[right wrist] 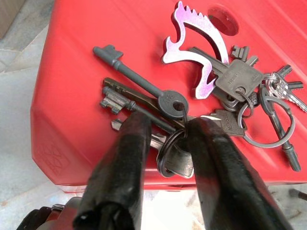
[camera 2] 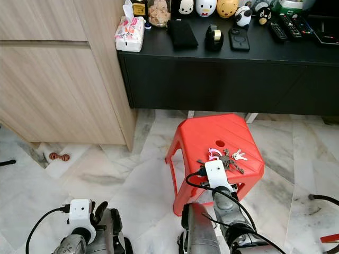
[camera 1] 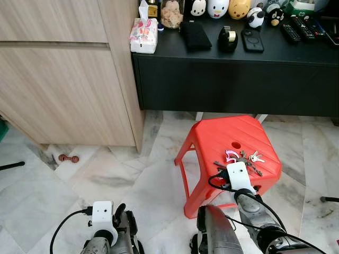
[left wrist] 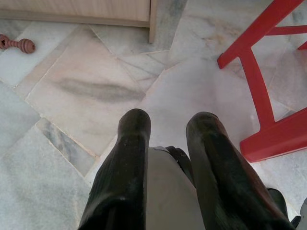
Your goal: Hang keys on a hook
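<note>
A bunch of keys (right wrist: 230, 81) with a pink shark-shaped tag (right wrist: 196, 38) lies on top of a red plastic stool (camera 1: 222, 135), near its front right edge (camera 2: 226, 157). My right gripper (right wrist: 170, 127) is down on the bunch. Its two black fingers stand a little apart, open, straddling a key ring and the bows of the dark long keys. The keys rest flat on the stool. My left gripper (left wrist: 170, 120) hangs low over the marble floor to the left of the stool, open with nothing between its fingers.
A black low cabinet (camera 1: 233, 74) stands behind the stool, with a tissue pack (camera 1: 143, 36), remotes and figurines on top. A wooden cupboard (camera 1: 63, 79) fills the left side. A small brown toy (camera 1: 69, 158) lies on the floor by it.
</note>
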